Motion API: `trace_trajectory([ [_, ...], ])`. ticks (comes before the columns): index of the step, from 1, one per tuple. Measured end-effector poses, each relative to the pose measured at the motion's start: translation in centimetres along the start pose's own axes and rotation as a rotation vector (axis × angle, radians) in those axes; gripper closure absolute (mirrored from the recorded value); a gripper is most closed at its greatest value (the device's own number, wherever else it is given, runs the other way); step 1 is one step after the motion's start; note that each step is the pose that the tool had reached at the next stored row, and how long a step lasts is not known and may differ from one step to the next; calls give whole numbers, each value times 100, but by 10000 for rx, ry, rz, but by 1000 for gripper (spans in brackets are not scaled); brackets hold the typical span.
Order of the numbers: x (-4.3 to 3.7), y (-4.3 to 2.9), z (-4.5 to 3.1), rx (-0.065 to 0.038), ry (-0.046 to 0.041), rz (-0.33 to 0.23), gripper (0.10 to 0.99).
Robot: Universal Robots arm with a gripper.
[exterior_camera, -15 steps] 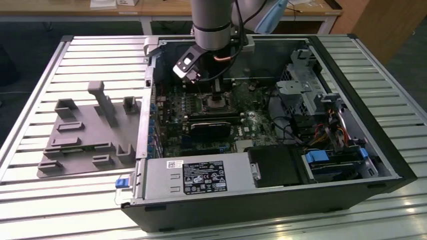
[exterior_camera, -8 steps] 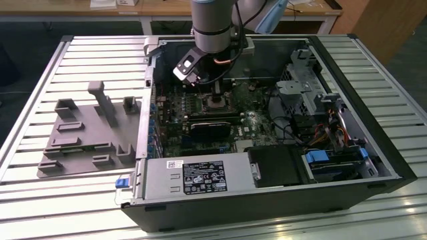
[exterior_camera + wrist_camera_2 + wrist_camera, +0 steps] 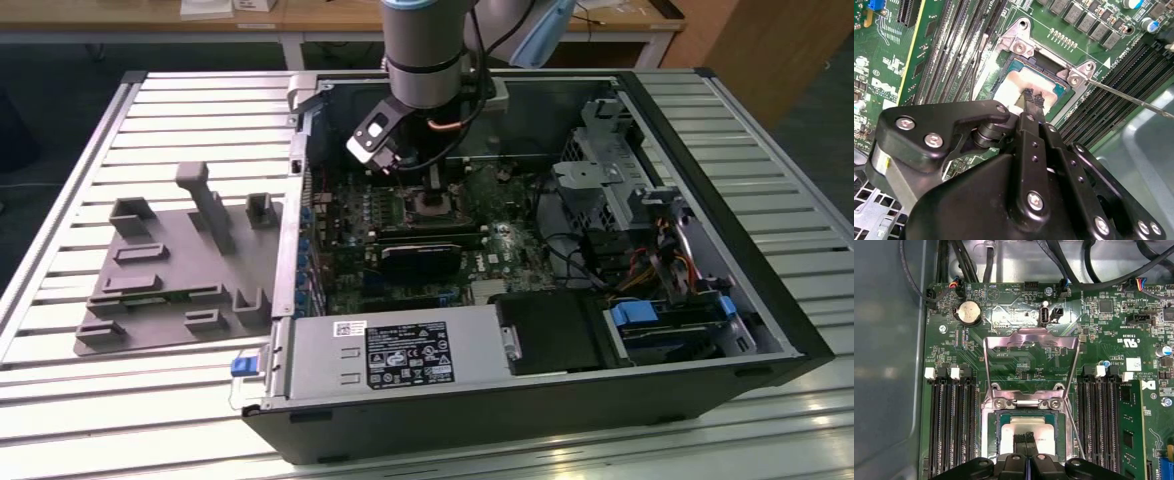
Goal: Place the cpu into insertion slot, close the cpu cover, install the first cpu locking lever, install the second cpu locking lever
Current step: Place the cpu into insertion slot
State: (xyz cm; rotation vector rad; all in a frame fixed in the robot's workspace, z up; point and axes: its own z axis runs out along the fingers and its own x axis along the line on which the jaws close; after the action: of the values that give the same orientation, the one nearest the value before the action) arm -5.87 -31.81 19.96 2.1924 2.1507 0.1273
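Observation:
The cpu (image 3: 1044,426), a flat silver-grey chip with a green edge, lies inside the insertion slot (image 3: 988,426). The cpu cover (image 3: 1030,338) stands swung open behind the socket, and the board shows through its window. My gripper (image 3: 1027,436) is shut, its two dark fingertips (image 3: 1030,95) together over the middle of the cpu (image 3: 1016,82); I cannot tell whether they touch it. A thin wire locking lever (image 3: 1134,99) sticks out unlatched beside the socket. In the exterior view my gripper (image 3: 430,195) hangs inside the open computer case, over the socket (image 3: 430,208).
Long memory slots (image 3: 951,420) flank the socket on both sides. Cables (image 3: 959,260) hang along the board's far edge. The case (image 3: 534,400) holds a power supply, drive cages and wiring. A grey fixture plate (image 3: 174,270) lies on the slatted table at the exterior view's left.

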Motion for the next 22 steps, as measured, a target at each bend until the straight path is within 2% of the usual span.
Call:
trace_trajectory([
  [12, 1, 1, -9, -4, 40, 5, 984],
  [18, 2, 14, -127, -3, 38, 4, 984],
  [22, 4, 27, -253, -2, 36, 4, 984],
])
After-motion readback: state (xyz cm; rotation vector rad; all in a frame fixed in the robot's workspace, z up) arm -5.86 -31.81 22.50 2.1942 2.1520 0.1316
